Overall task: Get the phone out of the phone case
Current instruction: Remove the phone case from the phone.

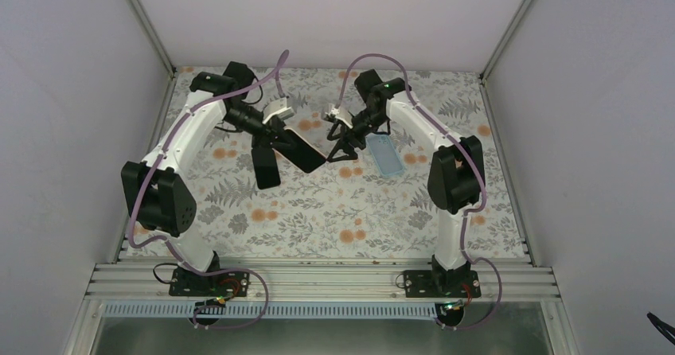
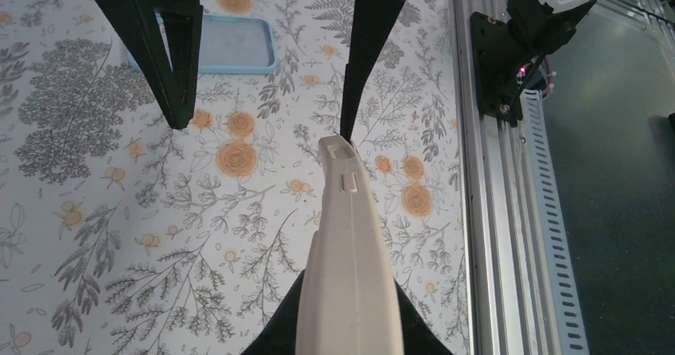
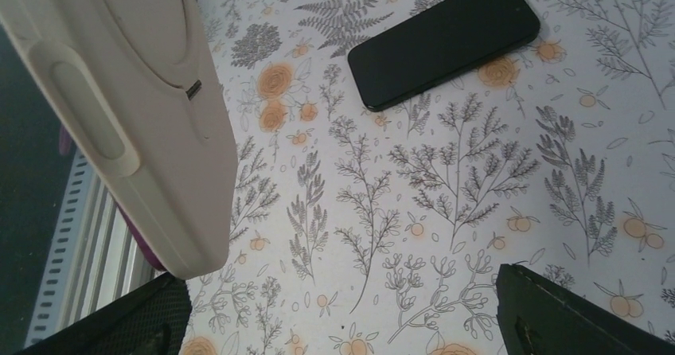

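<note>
Handling: cream phone case [image 2: 348, 243] is clamped by its near end in the left pincer [image 1: 277, 136] and raised off the bench [image 1: 318, 220]. A dark face in the overhead view suggests the phone [image 1: 306, 154] sits inside. Treat the shell as light, smooth and probably flexible at its rim, and the handset as rigid and fragile (glass face). Best purchase is likely a corner lip at the free end, where the shell can peel away. Right pincer [image 1: 342, 144] stands wide open and empty, one finger close by that free end; contact cannot be confirmed. Obstructions: a loose black handset [image 3: 446, 40] and a light-blue case [image 2: 231, 44] lie on the bench near the work.
</note>
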Robot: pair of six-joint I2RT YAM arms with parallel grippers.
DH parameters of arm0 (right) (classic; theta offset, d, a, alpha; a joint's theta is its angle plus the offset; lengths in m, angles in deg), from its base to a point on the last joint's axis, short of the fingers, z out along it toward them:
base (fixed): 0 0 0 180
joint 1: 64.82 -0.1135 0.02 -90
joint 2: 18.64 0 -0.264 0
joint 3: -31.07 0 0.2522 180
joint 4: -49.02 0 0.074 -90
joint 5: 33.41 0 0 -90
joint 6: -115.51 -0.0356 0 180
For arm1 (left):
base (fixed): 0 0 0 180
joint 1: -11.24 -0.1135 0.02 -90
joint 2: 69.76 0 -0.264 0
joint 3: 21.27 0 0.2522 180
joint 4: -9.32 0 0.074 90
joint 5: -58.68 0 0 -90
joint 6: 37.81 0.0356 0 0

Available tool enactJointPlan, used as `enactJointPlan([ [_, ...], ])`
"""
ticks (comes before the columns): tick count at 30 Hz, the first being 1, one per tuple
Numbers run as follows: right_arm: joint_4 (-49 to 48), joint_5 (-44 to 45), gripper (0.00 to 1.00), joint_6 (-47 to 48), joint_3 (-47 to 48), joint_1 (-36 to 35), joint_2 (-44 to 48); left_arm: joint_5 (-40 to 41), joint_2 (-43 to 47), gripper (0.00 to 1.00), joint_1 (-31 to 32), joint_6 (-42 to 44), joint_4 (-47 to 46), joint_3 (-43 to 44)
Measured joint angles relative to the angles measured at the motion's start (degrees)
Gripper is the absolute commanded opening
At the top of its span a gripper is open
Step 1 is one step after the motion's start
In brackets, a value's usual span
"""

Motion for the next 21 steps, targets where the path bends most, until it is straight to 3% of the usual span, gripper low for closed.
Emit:
enactJointPlan([
  [21,-10.23,7.21,0.96,-13.55,2.16,-0.11,-1.64,2.25,0.00,0.02,-1.70,0.02,-4.26,0.11],
])
